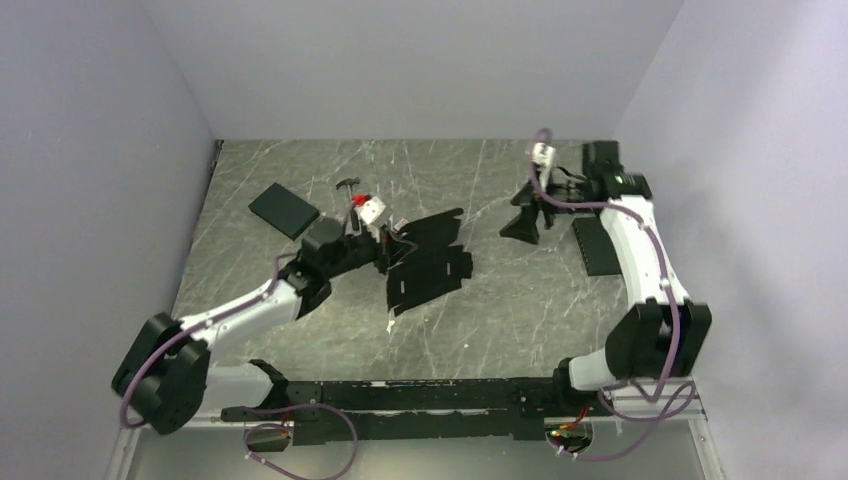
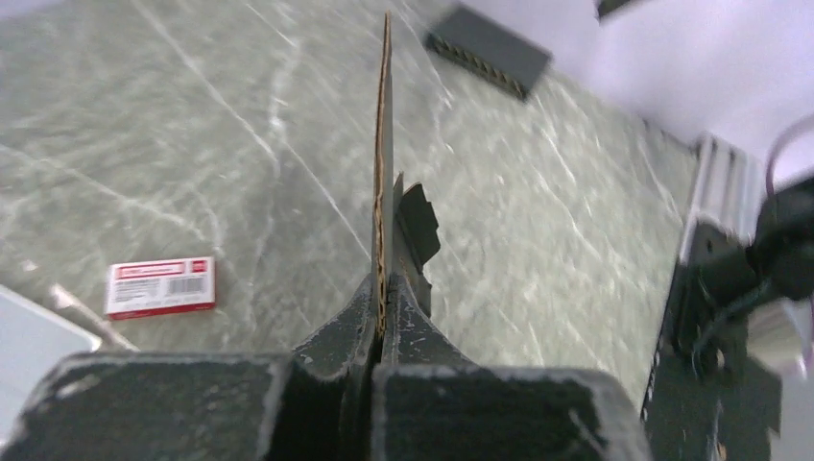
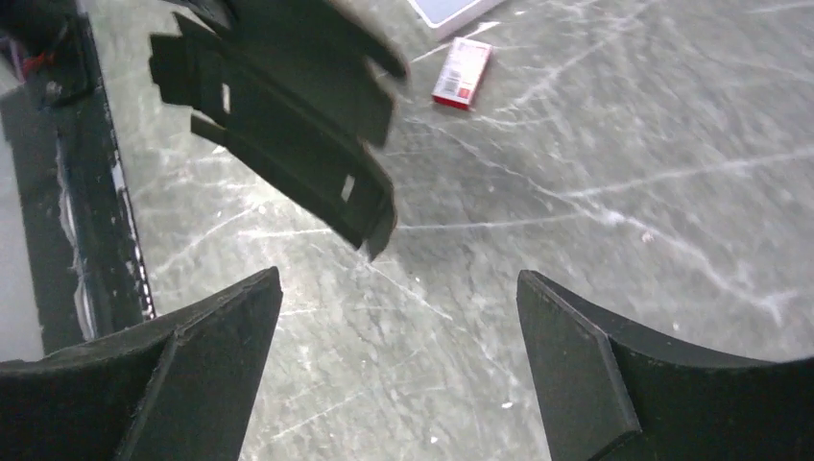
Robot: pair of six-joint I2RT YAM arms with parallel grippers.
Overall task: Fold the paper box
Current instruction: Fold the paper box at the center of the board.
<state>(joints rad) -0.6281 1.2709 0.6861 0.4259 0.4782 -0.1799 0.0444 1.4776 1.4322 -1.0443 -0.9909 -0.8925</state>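
The paper box (image 1: pixel 430 262) is a flat, matte black die-cut sheet with flaps and notched tabs, lifted at its left edge in the middle of the table. My left gripper (image 1: pixel 385 255) is shut on that edge. In the left wrist view the cardboard (image 2: pixel 384 173) stands edge-on, pinched between the fingers of the left gripper (image 2: pixel 384 322). My right gripper (image 1: pixel 525 215) hangs open to the right of the sheet, apart from it. In the right wrist view the box (image 3: pixel 288 106) lies beyond the right gripper (image 3: pixel 398 288), with only bare table between its fingers.
One plain black slab (image 1: pixel 284 210) lies at the back left and another (image 1: pixel 597 245) under the right arm. A small red-and-white pack (image 2: pixel 160 286) lies on the marble. The arms' black mounting rail lines the near edge. Grey walls close three sides.
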